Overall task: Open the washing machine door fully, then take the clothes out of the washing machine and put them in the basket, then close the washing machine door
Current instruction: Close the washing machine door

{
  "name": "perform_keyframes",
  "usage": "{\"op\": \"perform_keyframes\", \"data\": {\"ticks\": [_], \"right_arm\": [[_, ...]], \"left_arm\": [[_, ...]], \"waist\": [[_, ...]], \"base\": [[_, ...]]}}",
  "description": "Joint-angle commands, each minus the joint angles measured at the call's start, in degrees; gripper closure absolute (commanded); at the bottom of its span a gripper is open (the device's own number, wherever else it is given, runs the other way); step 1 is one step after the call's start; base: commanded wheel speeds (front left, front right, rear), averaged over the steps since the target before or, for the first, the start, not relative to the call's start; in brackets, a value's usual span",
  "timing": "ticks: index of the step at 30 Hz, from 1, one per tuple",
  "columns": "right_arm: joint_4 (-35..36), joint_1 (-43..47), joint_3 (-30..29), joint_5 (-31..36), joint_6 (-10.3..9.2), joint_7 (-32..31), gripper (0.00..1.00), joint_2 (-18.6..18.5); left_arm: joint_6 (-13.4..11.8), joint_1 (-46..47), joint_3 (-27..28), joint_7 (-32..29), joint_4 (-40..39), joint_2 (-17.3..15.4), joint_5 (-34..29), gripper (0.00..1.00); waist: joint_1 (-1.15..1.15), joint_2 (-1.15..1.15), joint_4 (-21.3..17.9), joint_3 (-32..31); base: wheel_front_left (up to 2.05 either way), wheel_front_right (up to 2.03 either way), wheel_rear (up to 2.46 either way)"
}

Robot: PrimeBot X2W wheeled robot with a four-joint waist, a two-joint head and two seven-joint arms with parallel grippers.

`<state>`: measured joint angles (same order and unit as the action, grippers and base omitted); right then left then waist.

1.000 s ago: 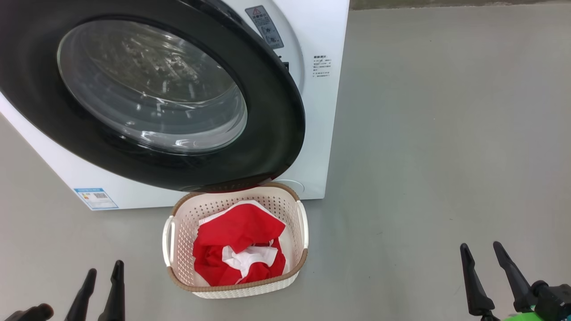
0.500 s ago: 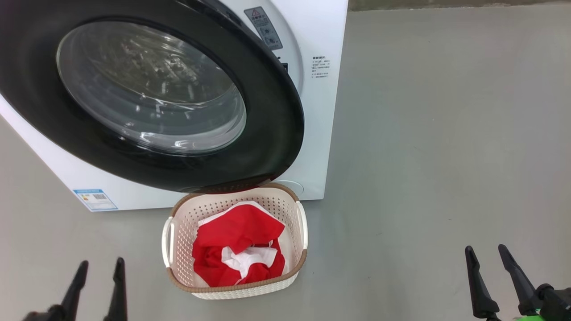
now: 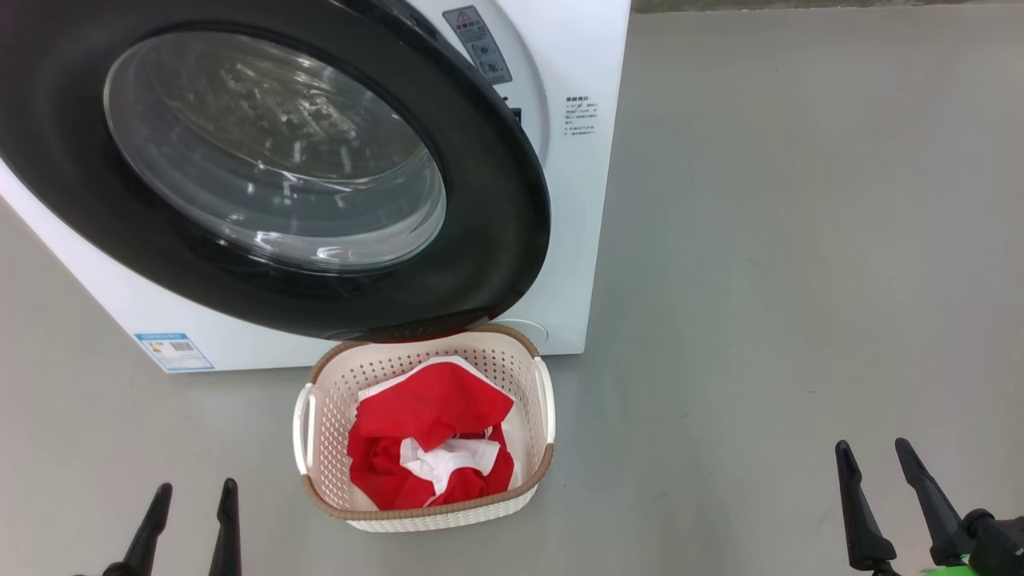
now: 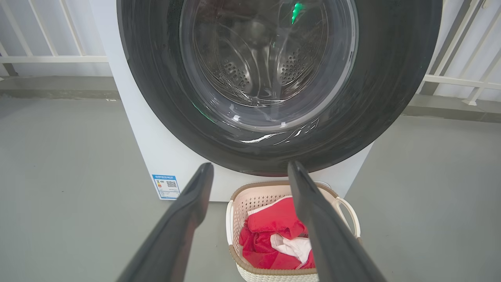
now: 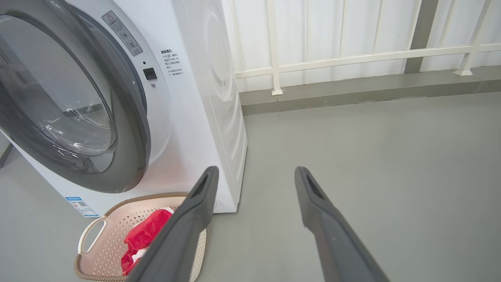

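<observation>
On the floor [image 3: 800, 280] at twelve o'clock from us, the basket [image 3: 448, 509] sits just before the washer [image 3: 592, 200], holding the red-and-white clothes [image 3: 424, 416]. Above it the door [image 3: 496, 240] hangs ajar, its three-o'clock edge off the washer's front, its rim overhanging the basket's far side. Our left gripper [image 3: 198, 486] at seven o'clock and right gripper [image 3: 872, 445] at five o'clock hover over the floor, fingers [image 3: 860, 512] spread, holding nothing.

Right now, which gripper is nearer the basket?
Left. The left gripper sits just left of the basket; the right gripper is much farther off to its right.
</observation>
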<state>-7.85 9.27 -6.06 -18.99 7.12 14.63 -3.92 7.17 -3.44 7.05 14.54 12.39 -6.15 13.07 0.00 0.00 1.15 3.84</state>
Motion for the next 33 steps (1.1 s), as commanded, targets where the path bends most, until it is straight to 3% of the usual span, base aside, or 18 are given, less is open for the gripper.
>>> {"op": "perform_keyframes", "data": {"ticks": [1,13,14,15,18,33], "right_arm": [[1.5,-1.1,1.3,-0.1,0.36,0.4,0.0,-1.1],[1.2,-2.4,3.9,0.0,0.36,0.4,0.0,-1.3],[1.1,-3.0,4.7,0.0,0.36,0.4,0.1,-1.4],[1.0,-3.6,5.6,-0.1,0.36,0.4,0.51,-1.4],[0.7,-6.2,7.7,-0.3,0.36,0.4,1.0,-1.5],[-2.8,-21.0,15.2,-1.3,0.36,0.4,1.0,-2.3]], "left_arm": [[0.3,1.3,2.1,0.5,-1.7,-0.5,-1.0,0.0],[0.3,2.2,1.1,0.5,-2.4,0.5,-1.3,0.0],[0.3,2.4,0.9,0.5,-2.4,0.7,-1.4,0.0],[0.3,2.5,0.7,0.5,-2.5,0.8,-1.4,0.0],[0.3,3.0,-0.2,0.5,-2.6,1.2,-1.5,0.0],[0.3,5.2,-4.5,0.5,-3.7,3.0,-0.8,0.0]], "waist": [[0.0,0.0,0.1,0.1],[0.0,0.0,1.3,0.8],[0.0,0.0,1.6,1.0],[0.0,0.0,1.8,1.2],[0.0,0.0,2.7,1.8],[0.0,0.0,10.0,4.7]], "base": [[0.0,0.0,0.0],[0.0,0.0,0.0],[0.0,0.0,0.0],[0.0,0.0,0.0],[0.0,0.0,0.0],[0.0,0.0,0.0]]}}
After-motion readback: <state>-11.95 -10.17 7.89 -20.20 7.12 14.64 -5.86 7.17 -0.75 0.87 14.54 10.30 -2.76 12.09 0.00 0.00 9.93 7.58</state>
